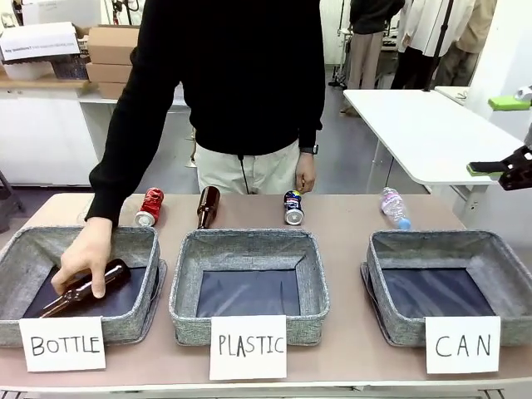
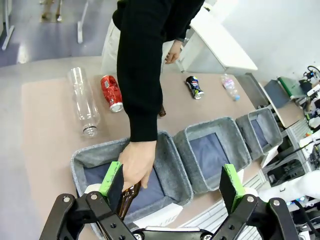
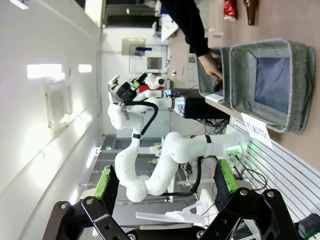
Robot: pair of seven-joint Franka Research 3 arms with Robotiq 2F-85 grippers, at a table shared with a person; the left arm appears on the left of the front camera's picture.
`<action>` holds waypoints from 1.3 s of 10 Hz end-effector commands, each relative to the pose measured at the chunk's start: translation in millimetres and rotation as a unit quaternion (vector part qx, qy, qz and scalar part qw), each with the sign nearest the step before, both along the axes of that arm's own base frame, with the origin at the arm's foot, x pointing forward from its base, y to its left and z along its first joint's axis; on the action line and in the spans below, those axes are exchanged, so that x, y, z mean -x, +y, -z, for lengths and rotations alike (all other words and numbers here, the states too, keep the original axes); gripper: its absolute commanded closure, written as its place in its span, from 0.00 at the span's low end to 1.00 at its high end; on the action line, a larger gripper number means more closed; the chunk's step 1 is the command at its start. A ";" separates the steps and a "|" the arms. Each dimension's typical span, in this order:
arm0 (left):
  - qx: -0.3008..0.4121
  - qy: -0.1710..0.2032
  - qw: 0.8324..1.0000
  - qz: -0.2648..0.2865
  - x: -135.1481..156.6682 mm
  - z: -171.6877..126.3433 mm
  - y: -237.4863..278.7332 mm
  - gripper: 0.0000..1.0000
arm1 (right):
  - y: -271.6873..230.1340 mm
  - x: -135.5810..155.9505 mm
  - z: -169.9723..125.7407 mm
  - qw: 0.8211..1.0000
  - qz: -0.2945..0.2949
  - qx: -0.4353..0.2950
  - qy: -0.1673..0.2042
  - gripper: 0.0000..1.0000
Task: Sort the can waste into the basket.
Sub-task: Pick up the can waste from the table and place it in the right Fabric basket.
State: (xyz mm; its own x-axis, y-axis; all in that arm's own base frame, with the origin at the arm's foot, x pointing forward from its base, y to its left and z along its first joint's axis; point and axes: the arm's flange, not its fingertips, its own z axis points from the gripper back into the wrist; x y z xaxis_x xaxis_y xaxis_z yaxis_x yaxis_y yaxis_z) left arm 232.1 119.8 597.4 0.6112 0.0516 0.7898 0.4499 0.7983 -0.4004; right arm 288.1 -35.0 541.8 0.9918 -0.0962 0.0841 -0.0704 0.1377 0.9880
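Left to right: person's hand gripped a brown bottle inside the BOTTLE basket. We saw the red can and blue can lying on the table, CAN basket empty. Nothing sorted yet, we judged. Left gripper and right gripper spread wide, idle.
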 end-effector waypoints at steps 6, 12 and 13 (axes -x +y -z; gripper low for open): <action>0.002 0.006 1.000 -0.007 2.3 3.4 0.2 0.00 | 0.3 -1.8 -1.7 1.000 -0.002 -0.006 -0.013 0.00; -0.020 0.028 0.999 0.028 -41.7 -14.7 -3.8 0.00 | 0.3 -1.8 -1.7 1.000 -0.002 -0.006 -0.013 0.00; -0.024 0.047 0.998 0.027 -64.8 -21.1 -5.5 0.00 | 0.3 -1.8 -1.7 1.000 -0.002 -0.006 -0.013 0.00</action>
